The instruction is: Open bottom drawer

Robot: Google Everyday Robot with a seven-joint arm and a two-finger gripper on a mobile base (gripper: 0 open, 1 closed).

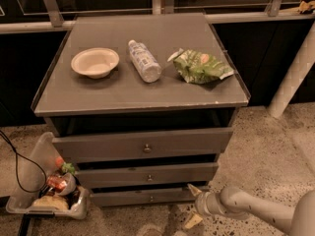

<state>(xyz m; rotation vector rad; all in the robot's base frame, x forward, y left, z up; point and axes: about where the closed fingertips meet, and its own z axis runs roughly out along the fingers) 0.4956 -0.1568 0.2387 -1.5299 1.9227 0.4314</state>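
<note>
The grey cabinet (140, 95) has three drawers. The bottom drawer (123, 198) is the lowest and slimmest front, with a small round knob (151, 198); it sits close under the middle drawer (147, 175). My gripper (193, 204) is low at the floor, in front of the right end of the bottom drawer's front and beside the cabinet's lower right corner. Its two pale fingers (194, 189) are spread apart with nothing between them. It is well right of the knob and does not touch it.
On the cabinet top lie a bowl (95, 62), a plastic bottle (144, 61) and a green snack bag (199, 66). A clear bin of packets (47, 186) and a black cable (17, 166) are on the floor at left. A pale post (294, 75) stands at right.
</note>
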